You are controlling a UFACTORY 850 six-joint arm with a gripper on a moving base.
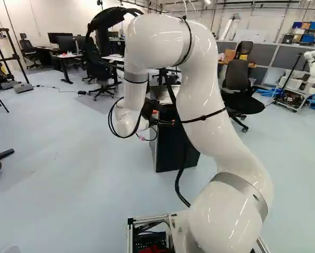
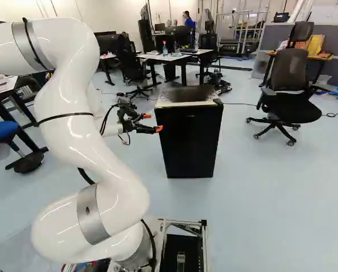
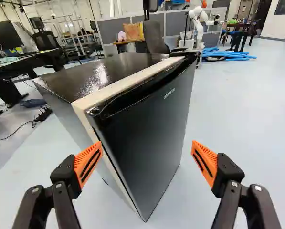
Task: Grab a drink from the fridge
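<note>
One door stands between the arm (image 2: 81,130) and any drink, so the step in hand looks to be opening the fridge (image 2: 190,141), with the grab itself still to be reached. The fridge stands on the floor ahead of the base, upright, its door (image 3: 144,129) closed against the pale rim (image 3: 121,88) of the cabinet. No drink can be seen; it is presumably inside. The gripper (image 3: 147,145) is empty, its two fingers spread wide with the orange pads (image 3: 88,163) well apart; in the wrist view the near upright edge of the door lies ahead of the gap between them. In the right base view the gripper sits at the left side of the fridge, close to the front corner; whether a fingertip touches there, I cannot tell. A dark fitting (image 3: 185,55) at the far top corner may be the hinge, which would make the near edge the side that swings. The next move, then, calls for setting one finger behind that edge or into the lip along the door's top, and drawing outward in an arc. Pushing straight ahead could shove the cabinet, and a shallow hold could slip off the smooth panel.
</note>
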